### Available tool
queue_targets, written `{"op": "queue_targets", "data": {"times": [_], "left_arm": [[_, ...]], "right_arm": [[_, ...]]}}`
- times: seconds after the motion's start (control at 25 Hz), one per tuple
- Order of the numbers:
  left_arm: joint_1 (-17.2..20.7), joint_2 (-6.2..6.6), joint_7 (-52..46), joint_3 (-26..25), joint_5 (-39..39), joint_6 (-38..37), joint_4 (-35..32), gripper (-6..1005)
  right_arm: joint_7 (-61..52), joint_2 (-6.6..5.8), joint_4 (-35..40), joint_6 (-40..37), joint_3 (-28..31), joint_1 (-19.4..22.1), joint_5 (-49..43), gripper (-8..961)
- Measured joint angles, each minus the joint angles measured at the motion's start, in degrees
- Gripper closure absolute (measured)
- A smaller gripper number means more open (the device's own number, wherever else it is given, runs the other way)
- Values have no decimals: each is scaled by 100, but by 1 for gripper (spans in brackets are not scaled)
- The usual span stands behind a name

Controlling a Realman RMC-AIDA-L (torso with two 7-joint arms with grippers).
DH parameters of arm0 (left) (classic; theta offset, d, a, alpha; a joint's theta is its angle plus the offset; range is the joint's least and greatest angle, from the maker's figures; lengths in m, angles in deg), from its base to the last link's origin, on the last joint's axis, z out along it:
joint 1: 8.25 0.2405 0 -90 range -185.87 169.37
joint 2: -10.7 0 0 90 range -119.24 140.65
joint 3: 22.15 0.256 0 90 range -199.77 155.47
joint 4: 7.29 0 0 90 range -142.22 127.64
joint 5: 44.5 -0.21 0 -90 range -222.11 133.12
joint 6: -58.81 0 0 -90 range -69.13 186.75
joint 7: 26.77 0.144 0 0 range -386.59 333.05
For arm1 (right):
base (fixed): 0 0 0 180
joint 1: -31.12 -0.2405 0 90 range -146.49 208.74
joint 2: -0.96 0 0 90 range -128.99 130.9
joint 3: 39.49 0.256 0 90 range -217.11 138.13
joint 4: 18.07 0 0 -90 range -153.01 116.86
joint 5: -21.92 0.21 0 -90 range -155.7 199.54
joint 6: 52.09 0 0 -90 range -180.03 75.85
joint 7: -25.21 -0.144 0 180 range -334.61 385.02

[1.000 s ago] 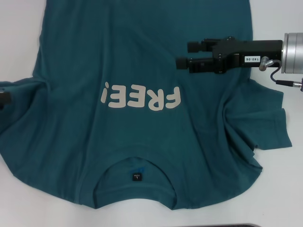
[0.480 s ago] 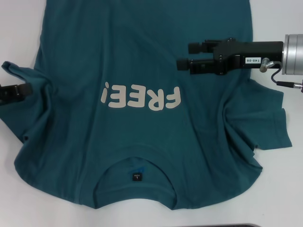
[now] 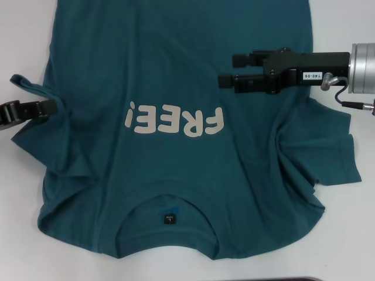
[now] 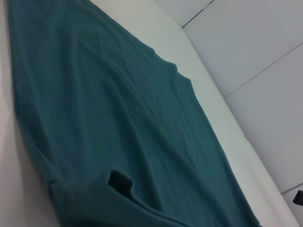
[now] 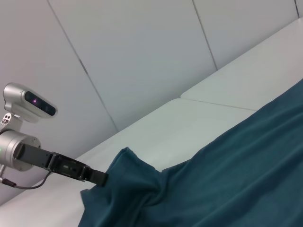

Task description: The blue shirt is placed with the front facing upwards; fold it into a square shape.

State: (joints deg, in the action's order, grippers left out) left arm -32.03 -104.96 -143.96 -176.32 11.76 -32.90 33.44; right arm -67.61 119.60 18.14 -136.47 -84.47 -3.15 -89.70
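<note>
Teal cotton, the blue shirt (image 3: 176, 88), lies front up on the white counter (image 3: 17, 246), collar nearest the robot, "FREE!" lettering (image 3: 174, 122) reading upside down in the head view.

Left side: the left claw (image 3: 50, 108) is at the shirt's left edge, closed on the left sleeve (image 3: 26, 85). The sleeve is bunched and raised off the counter; the right wrist view shows the same pinch, cloth peaked at the fingertips. Creases fan from the grip toward the chest.

Step in hand, as judged: fold the left sleeve and side panel inward over the body. To do it well, the pinch should hold hem and sleeve together so no single layer slips. The carry should stay low and go straight across, parallel to the collar line, so the fold edge runs true from shoulder to hem. Release only once the cloth lies flat short of the lettering's midline.

Centre: black neck label (image 3: 169, 218) marks the axis; a useful reference for symmetry.

Right side: the right claw (image 3: 225, 69) hovers over the right chest, fingers wide open, empty. The right sleeve (image 3: 328, 152) is rumpled and will need smoothing before its own fold.
</note>
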Motion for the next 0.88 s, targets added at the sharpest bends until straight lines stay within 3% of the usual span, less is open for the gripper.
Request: {"op": "queue_targets", "data": {"times": [0.44, 0.68, 0.88], "left_arm": [[-180, -148, -24, 15, 0, 68, -158, 949], [-344, -160, -34, 32, -1, 180, -440, 945], [-377, -215, -35, 37, -1, 368, -476, 805]], "right_arm": [[1, 1, 0, 0, -11, 17, 0, 102], [1, 1, 0, 0, -11, 18, -5, 103], [1, 1, 0, 0, -11, 18, -9, 103]]}}
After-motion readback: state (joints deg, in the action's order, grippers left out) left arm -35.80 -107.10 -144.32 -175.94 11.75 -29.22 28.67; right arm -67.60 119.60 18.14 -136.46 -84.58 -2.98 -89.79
